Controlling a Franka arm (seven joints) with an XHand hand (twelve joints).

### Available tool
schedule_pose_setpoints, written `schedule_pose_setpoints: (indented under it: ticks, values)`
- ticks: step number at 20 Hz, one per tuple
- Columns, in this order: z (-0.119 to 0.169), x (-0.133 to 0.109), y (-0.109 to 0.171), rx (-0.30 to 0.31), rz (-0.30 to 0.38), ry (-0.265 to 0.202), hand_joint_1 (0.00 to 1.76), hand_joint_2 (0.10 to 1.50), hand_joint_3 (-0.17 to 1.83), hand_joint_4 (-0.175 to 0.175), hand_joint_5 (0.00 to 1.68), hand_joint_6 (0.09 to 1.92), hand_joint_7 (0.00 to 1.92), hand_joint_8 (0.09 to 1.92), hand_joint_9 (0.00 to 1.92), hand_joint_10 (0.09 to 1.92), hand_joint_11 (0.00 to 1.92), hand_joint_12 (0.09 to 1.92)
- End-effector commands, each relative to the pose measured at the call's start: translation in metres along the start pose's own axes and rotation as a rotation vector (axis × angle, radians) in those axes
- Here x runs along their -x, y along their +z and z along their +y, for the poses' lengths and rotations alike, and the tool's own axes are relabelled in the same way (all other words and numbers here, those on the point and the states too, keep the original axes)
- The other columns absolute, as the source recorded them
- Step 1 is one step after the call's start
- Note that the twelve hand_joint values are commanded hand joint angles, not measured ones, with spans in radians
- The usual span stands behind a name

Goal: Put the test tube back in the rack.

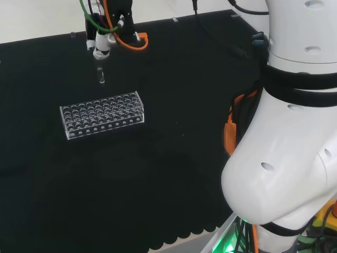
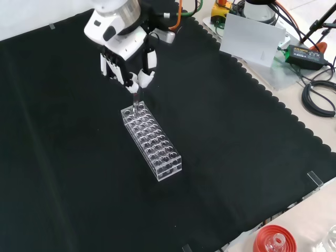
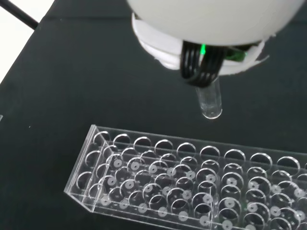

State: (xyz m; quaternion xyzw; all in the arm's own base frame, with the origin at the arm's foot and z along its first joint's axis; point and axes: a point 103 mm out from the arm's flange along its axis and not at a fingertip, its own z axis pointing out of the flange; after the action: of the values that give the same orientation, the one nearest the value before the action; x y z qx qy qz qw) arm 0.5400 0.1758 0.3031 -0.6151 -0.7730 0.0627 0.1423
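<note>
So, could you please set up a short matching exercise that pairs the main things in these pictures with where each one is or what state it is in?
Things:
1. clear glass test tube
2. clear plastic test tube rack
3. black and white robot hand
4. red ribbed ring stand

States:
A. at the bench's bottom edge in the front view, off the black cloth
B. standing on the cloth, its visible holes empty
C. curled round a thing above the rack's end
D. hanging upright above the rack, not yet in a hole

Pairs: 1-D, 2-B, 3-C, 4-A
</note>
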Motion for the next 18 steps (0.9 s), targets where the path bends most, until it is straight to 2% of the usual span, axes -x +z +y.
schedule_pose_setpoints:
  ticks: [1,7,18]
  values:
    - [0.005,-0.004,0.012,-0.030,0.015,-0.007,1.45,0.50,0.81,-0.175,1.40,0.46,1.50,0.56,1.46,0.21,0.92,1.17]
    - [0.010,0.001,0.024,-0.052,0.055,0.009,1.45,0.50,0.81,-0.175,1.40,0.46,1.50,0.56,1.46,0.21,0.92,1.17]
    - [0.018,0.010,0.044,-0.095,0.045,0.020,1.45,0.50,0.81,-0.175,1.40,0.46,1.50,0.56,1.47,0.21,0.92,1.17]
